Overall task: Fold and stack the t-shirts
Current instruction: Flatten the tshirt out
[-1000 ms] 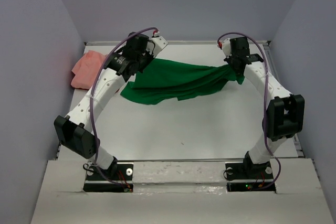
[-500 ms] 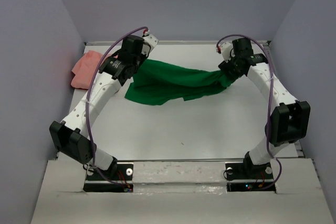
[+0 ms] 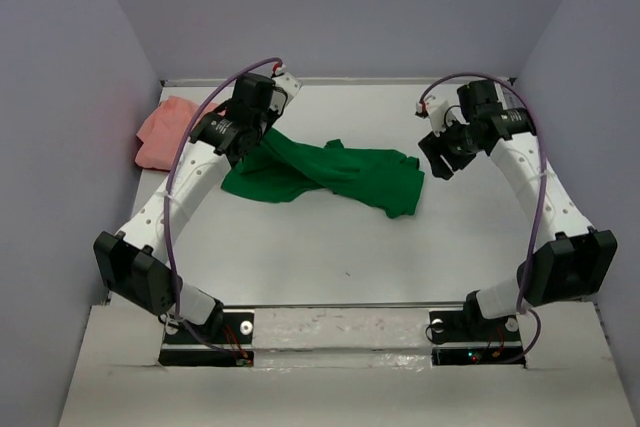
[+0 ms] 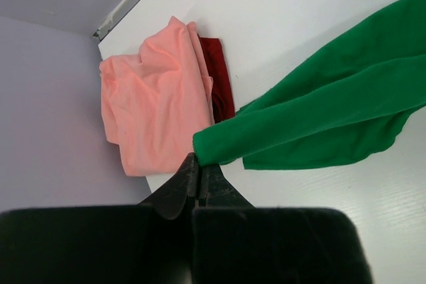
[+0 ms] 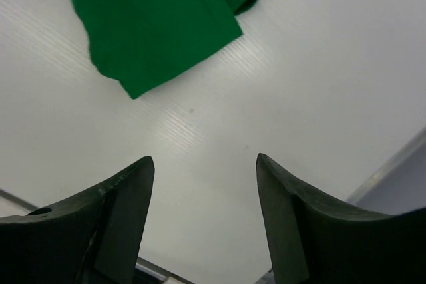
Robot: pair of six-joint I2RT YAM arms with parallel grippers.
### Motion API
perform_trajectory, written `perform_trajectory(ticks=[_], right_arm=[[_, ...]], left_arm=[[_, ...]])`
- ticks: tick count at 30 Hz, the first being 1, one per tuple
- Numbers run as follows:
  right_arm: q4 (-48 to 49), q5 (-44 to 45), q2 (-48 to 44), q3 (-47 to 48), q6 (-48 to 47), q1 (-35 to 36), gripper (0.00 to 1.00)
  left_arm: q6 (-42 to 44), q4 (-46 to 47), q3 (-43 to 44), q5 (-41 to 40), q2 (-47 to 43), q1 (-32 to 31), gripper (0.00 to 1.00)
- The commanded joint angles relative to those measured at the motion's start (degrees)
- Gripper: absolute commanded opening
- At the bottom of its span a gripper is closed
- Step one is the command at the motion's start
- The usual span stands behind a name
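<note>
A bright green t-shirt [image 3: 330, 172] lies crumpled across the middle of the far half of the table. My left gripper [image 3: 250, 143] is shut on its left end; in the left wrist view the jaws [image 4: 198, 163] pinch a folded green edge [image 4: 319, 118]. My right gripper [image 3: 440, 154] hangs open just right of the shirt, holding nothing; in the right wrist view the green cloth [image 5: 153, 24] lies ahead of the spread fingers [image 5: 203, 159]. A salmon-pink t-shirt [image 3: 165, 130] lies folded at the far left, over a strip of dark red cloth [image 4: 218, 78].
The table [image 3: 330, 257] is white, with a raised rim along the back [image 3: 340, 80] and grey walls on both sides. Both arm bases [image 3: 340, 332] sit at the near edge.
My right gripper opened and let go of the green t-shirt, then drew back toward the near edge. The shirt's right end dropped onto the table. The left gripper kept its grip.
</note>
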Motion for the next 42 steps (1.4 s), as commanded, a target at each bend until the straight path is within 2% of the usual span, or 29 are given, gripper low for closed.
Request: perform_trajectory(ticks=[1,5,11,19,24,31,42], right_arm=[[-7.8,-14.2,6.2,3.0,2.5,-0.4,0.62],[-8.9,-18.5,11.0,0.7,2.5,-0.4,0.59],[-7.4,-18.3,16.4,-3.8,2.7,-0.4,0.59],[-6.0,-18.9,17.4,-7.1,2.6,-0.4,0.59],[-5.3,-19.7,20.2,-6.3,2.5,-0.4,0.60],[-3.8,-20.2,24.3,-4.1,1.9,-0.4,0.67],[-2.3,-20.7,28.0,-0.6,2.7,-0.4,0.68]], left_arm=[[-1.2,2.1,-1.4,1.1,-1.9,0.4,0.00],[-1.5,3.3,-3.4,1.5,-2.8,0.4,0.00],[-1.7,4.0,-5.9,1.7,-4.0,0.4,0.00],[-1.8,4.9,-7.6,2.4,-4.7,0.4,0.00],[-2.2,5.5,-8.7,2.5,-4.7,0.4,0.00],[-2.2,6.1,-10.4,2.5,-5.2,0.4,0.00],[-2.1,6.2,-11.8,2.7,-5.4,0.4,0.00]])
